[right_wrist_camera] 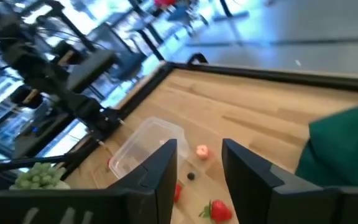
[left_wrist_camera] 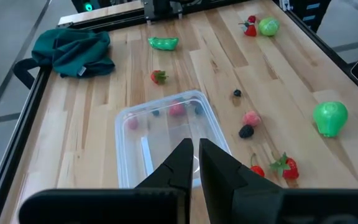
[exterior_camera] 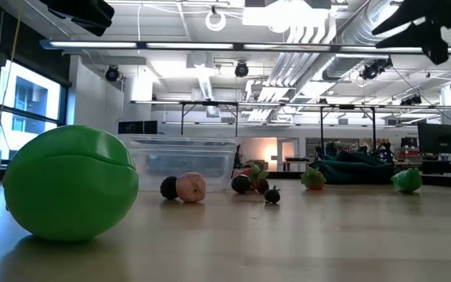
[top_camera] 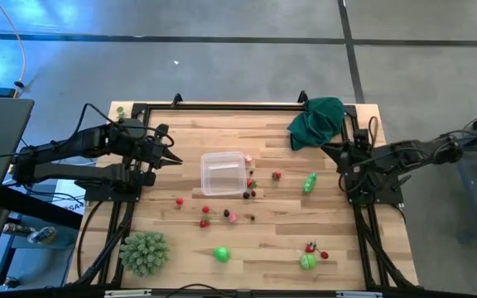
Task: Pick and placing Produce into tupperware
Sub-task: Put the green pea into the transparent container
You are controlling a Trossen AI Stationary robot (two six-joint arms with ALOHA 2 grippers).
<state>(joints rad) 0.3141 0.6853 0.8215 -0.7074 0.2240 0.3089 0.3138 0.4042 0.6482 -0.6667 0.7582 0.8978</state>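
The tupperware [top_camera: 224,174] [left_wrist_camera: 166,137] is a clear, rounded-square box standing on the wooden table near its middle. Small produce lies on the table around it: a strawberry [top_camera: 277,175], a green pepper [top_camera: 310,183], a green apple [top_camera: 222,254] [exterior_camera: 69,184], dark berries [top_camera: 247,194], and red and pink pieces [top_camera: 205,217]. My left gripper [top_camera: 176,161] [left_wrist_camera: 194,155] hovers shut just left of the tupperware, pointing at it. My right gripper [top_camera: 328,149] [right_wrist_camera: 197,158] hangs open above the table's right part, near the cloth, and holds nothing.
A dark green cloth [top_camera: 317,120] [left_wrist_camera: 73,53] lies bunched at the far right corner. A spiky pale-green ball [top_camera: 145,252] sits at the near left. A black frame rail [top_camera: 238,105] borders the table. Bare wood shows on the far side of the tupperware.
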